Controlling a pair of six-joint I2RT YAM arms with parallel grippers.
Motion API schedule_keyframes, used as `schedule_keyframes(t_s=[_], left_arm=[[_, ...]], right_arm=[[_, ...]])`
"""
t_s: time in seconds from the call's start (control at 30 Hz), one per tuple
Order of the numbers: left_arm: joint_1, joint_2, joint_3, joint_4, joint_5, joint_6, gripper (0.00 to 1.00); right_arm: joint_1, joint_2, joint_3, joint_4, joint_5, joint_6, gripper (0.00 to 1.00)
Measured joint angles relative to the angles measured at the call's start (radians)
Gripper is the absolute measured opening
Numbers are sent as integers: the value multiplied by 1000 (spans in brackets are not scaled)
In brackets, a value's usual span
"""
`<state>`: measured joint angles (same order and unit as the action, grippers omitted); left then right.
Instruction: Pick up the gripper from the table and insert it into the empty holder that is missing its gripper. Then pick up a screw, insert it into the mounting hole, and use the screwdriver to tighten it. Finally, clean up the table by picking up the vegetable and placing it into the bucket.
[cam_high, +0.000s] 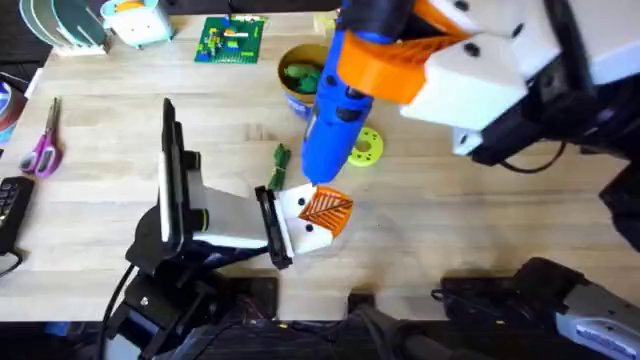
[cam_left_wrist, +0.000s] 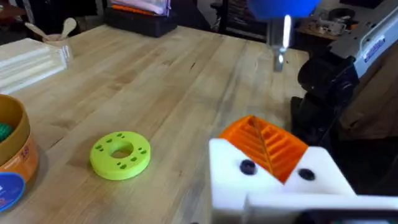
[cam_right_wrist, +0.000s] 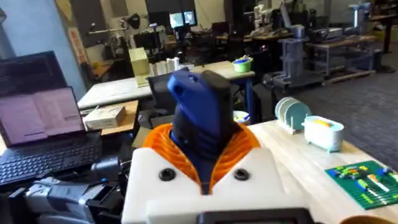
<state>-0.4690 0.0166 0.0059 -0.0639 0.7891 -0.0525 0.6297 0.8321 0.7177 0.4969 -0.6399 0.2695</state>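
My right pincer (cam_high: 385, 70) pinches the screwdriver (cam_high: 330, 120), tip beside the holder (cam_high: 305, 232); it looks rigid and slick, so I grip mid-barrel. The left pincer's spread, I cannot tell. The vegetable (cam_high: 280, 156) lies just beyond the holder.

Wooden table (cam_high: 480, 230), cluttered workshop benches (cam_right_wrist: 211, 71)
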Motion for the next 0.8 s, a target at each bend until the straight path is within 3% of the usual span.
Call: schedule_keyframes(t_s=[0.3, 0.53, 0.8], left_arm=[[0, 0, 0, 0, 0, 0, 8], [0, 0, 0, 0, 0, 0, 8], [0, 0, 0, 0, 0, 0, 8]], right_arm=[[77, 90, -2, 49, 8, -16, 23], [152, 132, -2, 47, 8, -122, 24], [166, 132, -2, 32, 9, -229, 23]])
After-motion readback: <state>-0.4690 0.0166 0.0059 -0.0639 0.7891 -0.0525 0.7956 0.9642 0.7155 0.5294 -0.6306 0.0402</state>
